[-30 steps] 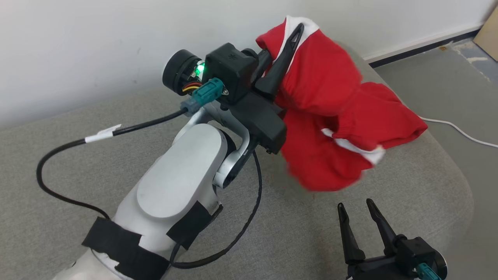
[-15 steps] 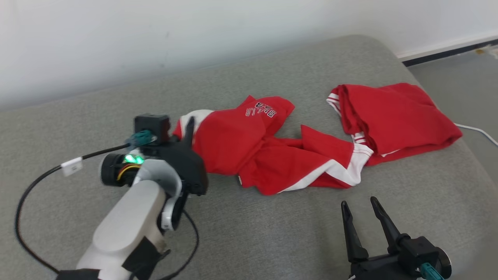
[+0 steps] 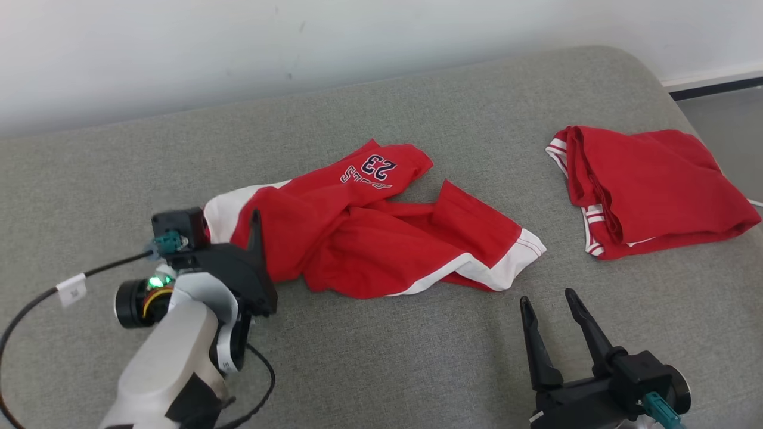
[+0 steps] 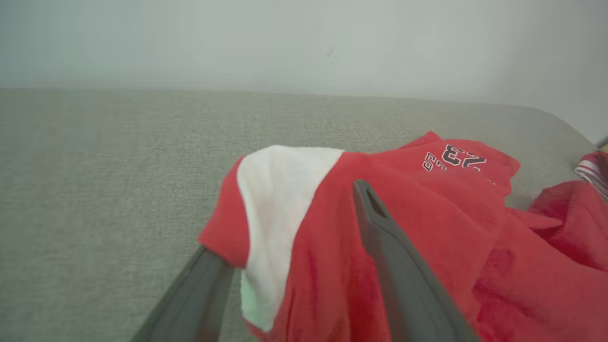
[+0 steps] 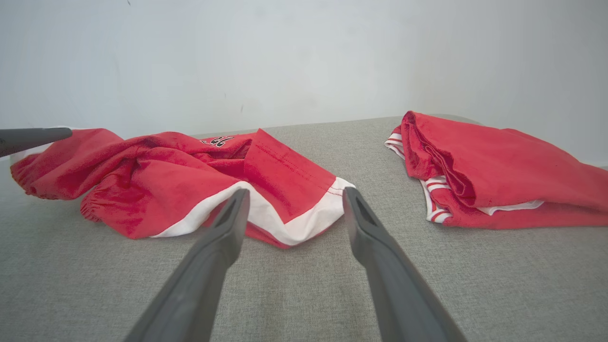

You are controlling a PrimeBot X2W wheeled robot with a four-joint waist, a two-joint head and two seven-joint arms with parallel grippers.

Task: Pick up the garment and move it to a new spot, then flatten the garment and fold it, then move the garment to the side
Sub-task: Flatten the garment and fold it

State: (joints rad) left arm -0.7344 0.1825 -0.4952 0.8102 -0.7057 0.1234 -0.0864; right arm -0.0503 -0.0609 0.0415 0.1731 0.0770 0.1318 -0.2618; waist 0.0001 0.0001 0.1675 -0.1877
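The red basketball shorts [image 3: 369, 238] lie crumpled near the middle of the gray cushion [image 3: 417, 363]. They have a white band at one end, white trim along a leg hem, and the number 23 printed on a raised fold.

The left end effector [image 4: 285, 218] sits at the white-banded end of the shorts, low on the cushion. Its jaws are spread wide and pinch nothing. In the left wrist view one finger [image 4: 394, 266] lies on top of the red cloth and the other is tucked under the shorts' edge, so cloth drapes between them. The pale left forearm [image 3: 167, 357] slopes up toward the shorts, with the wrist bent so the black body points along the cushion into the fabric. A green light [image 3: 156, 281] glows at the wrist. A black cable [image 3: 30, 304] with a white tag [image 3: 74, 290] loops away from the wrist on the side far from the shorts.

The right end effector [image 3: 547, 298] hovers just short of the shorts' white-trimmed leg hem without touching it. Its jaws are spread and empty, and its fingers point toward the hem over bare cushion.

Beyond that hem, well apart from the shorts, a folded red garment [image 3: 650, 185] with red-and-white striped trim rests near the cushion's rounded end. Behind the shorts a plain white wall [image 3: 238, 47] rises from the cushion's far edge.
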